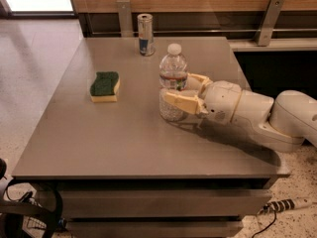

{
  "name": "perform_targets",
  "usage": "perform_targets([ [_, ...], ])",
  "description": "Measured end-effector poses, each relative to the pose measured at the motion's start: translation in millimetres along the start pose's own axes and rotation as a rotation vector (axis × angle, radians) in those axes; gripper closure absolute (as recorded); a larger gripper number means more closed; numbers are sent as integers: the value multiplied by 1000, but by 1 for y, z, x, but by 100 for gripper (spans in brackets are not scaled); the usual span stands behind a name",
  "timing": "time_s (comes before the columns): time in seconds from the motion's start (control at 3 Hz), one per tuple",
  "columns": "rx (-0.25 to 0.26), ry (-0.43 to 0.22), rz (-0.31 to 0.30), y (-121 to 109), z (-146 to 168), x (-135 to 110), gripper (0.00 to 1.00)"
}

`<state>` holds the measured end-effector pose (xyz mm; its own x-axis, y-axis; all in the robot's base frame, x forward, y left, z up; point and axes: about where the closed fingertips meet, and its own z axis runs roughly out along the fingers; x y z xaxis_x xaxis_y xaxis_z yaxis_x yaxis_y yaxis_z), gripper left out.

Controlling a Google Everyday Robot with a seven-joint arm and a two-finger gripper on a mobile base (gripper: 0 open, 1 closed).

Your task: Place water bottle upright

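Note:
The water bottle (173, 71) is a small clear ribbed bottle with a white cap and a red-and-dark label band. It stands upright near the middle of the grey table (124, 133). My gripper (178, 87) reaches in from the right at the bottle's lower half. One cream finger (181, 102) crosses the bottle's front and the other finger (197, 78) sits behind it. The fingers are opening around the bottle. The bottle's base rests on the table top.
A green-and-yellow sponge (104, 86) lies left of the bottle. A slim silver-and-blue can (145, 34) stands at the table's far edge. A wooden wall with metal brackets (267, 21) runs behind. My white arm (277, 118) covers the table's right side.

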<state>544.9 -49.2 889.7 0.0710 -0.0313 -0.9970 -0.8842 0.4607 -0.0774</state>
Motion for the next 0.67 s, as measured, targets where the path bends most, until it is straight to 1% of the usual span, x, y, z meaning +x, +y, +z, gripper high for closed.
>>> perform_targets([
  [0.33,-5,-1,-1,2,2,-1,1],
  [0.67,-6,-1,-2,2,3,-1,0],
])
